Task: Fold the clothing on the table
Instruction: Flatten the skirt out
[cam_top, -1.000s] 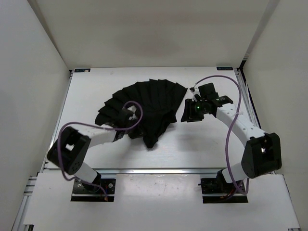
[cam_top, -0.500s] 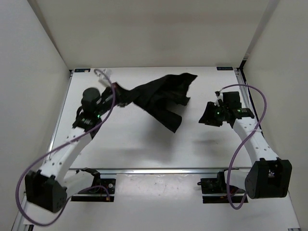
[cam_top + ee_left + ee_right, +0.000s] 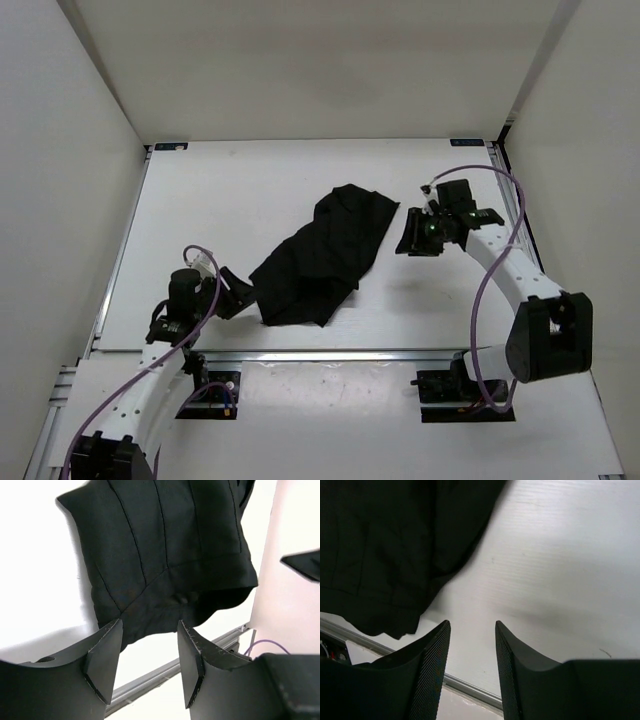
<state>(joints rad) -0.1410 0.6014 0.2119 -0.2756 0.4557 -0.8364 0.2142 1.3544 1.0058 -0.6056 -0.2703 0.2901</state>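
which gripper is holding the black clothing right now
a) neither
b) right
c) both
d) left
A: the left gripper and the right gripper both stand open, clamped on nothing, and the clothing lies loose on the table.

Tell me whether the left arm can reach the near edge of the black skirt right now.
Probably yes. The left gripper sits open right at the clothing's near-left edge, and nothing shows between them to block it.
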